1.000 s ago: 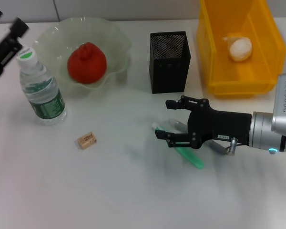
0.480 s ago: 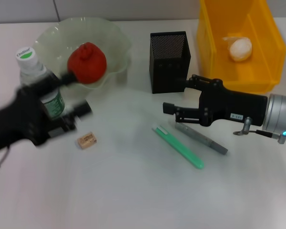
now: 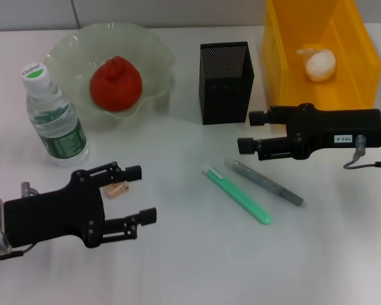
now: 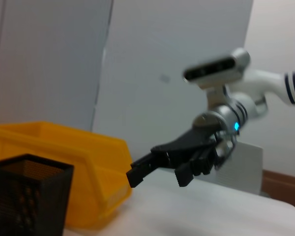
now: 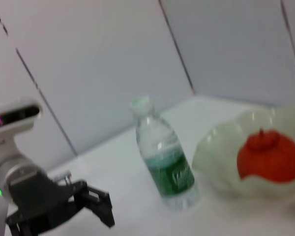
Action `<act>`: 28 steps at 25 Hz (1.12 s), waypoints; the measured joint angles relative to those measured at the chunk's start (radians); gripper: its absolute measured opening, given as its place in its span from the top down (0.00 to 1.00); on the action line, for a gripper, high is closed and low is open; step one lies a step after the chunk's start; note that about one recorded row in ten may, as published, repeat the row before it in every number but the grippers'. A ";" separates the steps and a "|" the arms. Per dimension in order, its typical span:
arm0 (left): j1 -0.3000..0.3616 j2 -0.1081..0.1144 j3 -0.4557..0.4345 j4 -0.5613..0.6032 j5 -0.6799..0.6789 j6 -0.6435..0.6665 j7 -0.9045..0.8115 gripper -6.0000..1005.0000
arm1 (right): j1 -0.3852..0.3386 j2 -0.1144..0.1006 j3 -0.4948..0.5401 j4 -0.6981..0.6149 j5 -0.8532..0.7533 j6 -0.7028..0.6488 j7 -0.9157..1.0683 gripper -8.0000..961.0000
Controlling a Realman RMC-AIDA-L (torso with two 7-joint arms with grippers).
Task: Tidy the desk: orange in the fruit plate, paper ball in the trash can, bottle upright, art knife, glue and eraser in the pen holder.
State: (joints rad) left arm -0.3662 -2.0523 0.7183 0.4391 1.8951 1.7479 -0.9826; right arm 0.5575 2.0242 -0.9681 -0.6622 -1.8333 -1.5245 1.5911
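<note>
Fingers of the left gripper (image 3: 134,194) stand wide apart and hold nothing; we find it low over the desk (image 3: 190,267) at about 7 o'clock of the head view, with the eraser (image 3: 116,189) lying between the two fingers, near the upper one, not yet touched. The right gripper (image 3: 246,131) hangs at 3 o'clock, also spread and empty, just above the grey art knife (image 3: 265,182) and the green glue stick (image 3: 237,194), which lie side by side and apart at 5 o'clock of the black pen holder (image 3: 226,82).

We judge the eraser pickup to be the step in hand. The next move calls for lowering and centring the left fingers on the eraser, closing, then carrying it to the pen holder at 12 o'clock.

We record the orange (image 3: 115,83) in the fruit plate (image 3: 153,53), the paper ball (image 3: 320,65) in the yellow bin (image 3: 286,57), and the bottle (image 3: 53,117) upright at 10 o'clock.
</note>
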 joint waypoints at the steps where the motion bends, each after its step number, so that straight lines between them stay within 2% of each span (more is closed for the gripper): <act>1: 0.000 0.000 0.000 0.000 0.000 0.000 0.000 0.21 | 0.000 0.000 0.000 0.000 0.000 0.000 0.000 0.13; 3: -0.010 -0.001 0.000 0.000 0.024 -0.005 0.000 0.21 | 0.013 0.005 -0.003 -0.076 -0.087 -0.009 0.089 0.13; 9: -0.015 0.003 0.001 0.001 0.031 -0.005 0.000 0.21 | 0.037 0.008 -0.003 -0.167 -0.174 -0.060 0.200 0.13; 16: -0.024 0.002 0.001 0.003 0.064 -0.014 0.000 0.21 | 0.135 0.003 -0.005 -0.246 -0.398 -0.114 0.360 0.13; 25: -0.029 -0.005 0.001 0.000 0.068 -0.043 0.005 0.21 | 0.250 0.049 -0.015 -0.283 -0.647 -0.125 0.438 0.13; 28: -0.029 -0.005 0.001 0.000 0.068 -0.043 0.006 0.21 | 0.268 0.054 -0.045 -0.283 -0.668 -0.116 0.440 0.13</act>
State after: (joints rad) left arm -0.3954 -2.0577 0.7190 0.4389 1.9635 1.7048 -0.9769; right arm 0.8251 2.0780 -1.0133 -0.9455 -2.5010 -1.6405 2.0308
